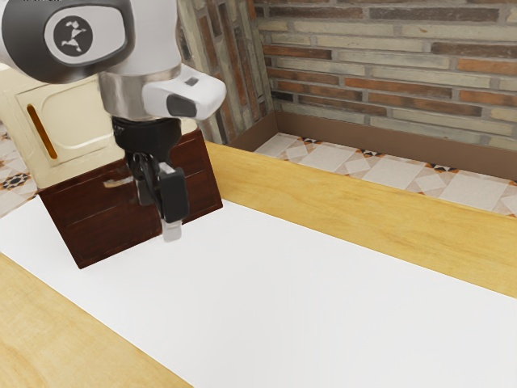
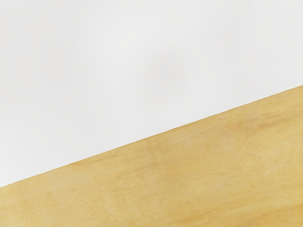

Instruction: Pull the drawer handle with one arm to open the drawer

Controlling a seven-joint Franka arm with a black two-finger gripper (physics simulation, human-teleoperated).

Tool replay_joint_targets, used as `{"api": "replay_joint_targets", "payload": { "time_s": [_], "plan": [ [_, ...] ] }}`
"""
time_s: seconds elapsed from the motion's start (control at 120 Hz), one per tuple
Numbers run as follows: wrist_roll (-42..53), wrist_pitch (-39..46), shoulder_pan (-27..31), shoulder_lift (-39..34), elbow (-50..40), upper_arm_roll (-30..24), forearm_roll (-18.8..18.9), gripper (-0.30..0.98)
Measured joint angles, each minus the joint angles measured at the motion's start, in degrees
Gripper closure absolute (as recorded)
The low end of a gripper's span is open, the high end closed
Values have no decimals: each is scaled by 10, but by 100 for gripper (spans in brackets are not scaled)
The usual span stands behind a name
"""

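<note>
In the exterior view, the black gripper (image 1: 170,220) points down in front of the dark brown drawer unit (image 1: 97,230), over the white sheet. A small brass-coloured handle (image 1: 117,183) stands out from the unit's front, just to the exterior view's left of the gripper, which hides part of it. I cannot tell whether the two touch. The unit's front looks flat, with no drawer visibly pulled out.
A cream cabinet (image 1: 73,145) with an upright orange-brown handle (image 1: 42,132) stands behind the drawer unit. The white sheet (image 1: 291,299) lies across the wooden table (image 1: 380,226). In the wrist view, the sheet (image 2: 118,71) meets bare wood (image 2: 180,179) along a slanting edge.
</note>
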Motion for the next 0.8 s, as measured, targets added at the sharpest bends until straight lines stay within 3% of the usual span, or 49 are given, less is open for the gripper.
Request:
{"api": "replay_joint_targets", "payload": {
  "time_s": [0.133,0.317,0.45,0.8],
  "plan": [
    [43,77,5,-2,-2,1,11,0],
    [81,119,4,-1,-3,7,25,0],
    [104,150,6,-3,-32,70,44,0],
    [178,282,22,53,-64,150,58,10]
  ]
}}
